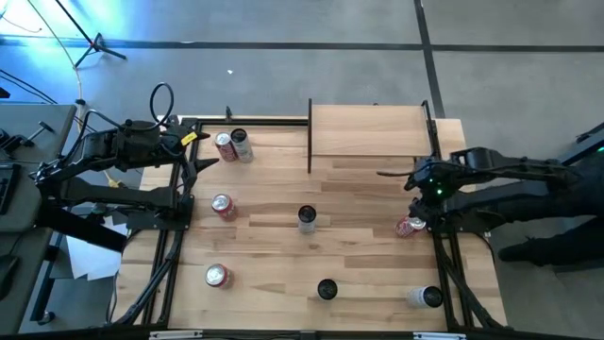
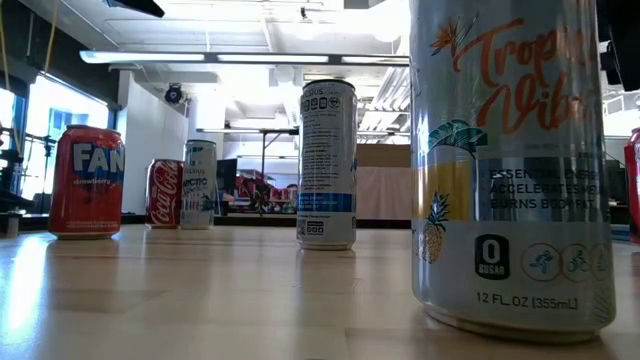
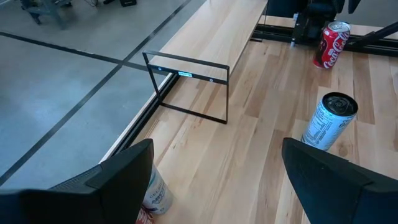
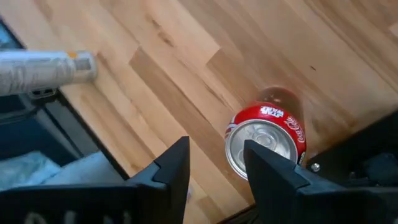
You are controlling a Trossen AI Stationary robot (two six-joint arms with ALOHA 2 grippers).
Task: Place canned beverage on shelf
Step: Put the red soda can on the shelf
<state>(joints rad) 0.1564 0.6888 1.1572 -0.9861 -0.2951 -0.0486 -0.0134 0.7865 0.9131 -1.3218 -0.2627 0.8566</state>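
Note:
A red Coca-Cola can [image 1: 409, 227] stands upright on the tabletop near the right edge; the right wrist view shows its silver top [image 4: 264, 140]. My right gripper [image 4: 216, 165] is open just above it, pointing down, and the can lies under one finger rather than between the two. The shelf [image 1: 368, 132], a light-wood board on a thin black frame [image 3: 186, 81], stands at the far edge, right of centre. My left gripper [image 3: 214, 180] is open and empty at the far left [image 1: 203, 156], beside two cans [image 1: 232, 145].
Several other cans stand upright on the table: a red one at the left [image 1: 223, 206], a silver one in the middle [image 1: 307, 219], a red one near left [image 1: 217, 275], a dark-topped one near centre [image 1: 327, 289], a silver one near right [image 1: 425, 297].

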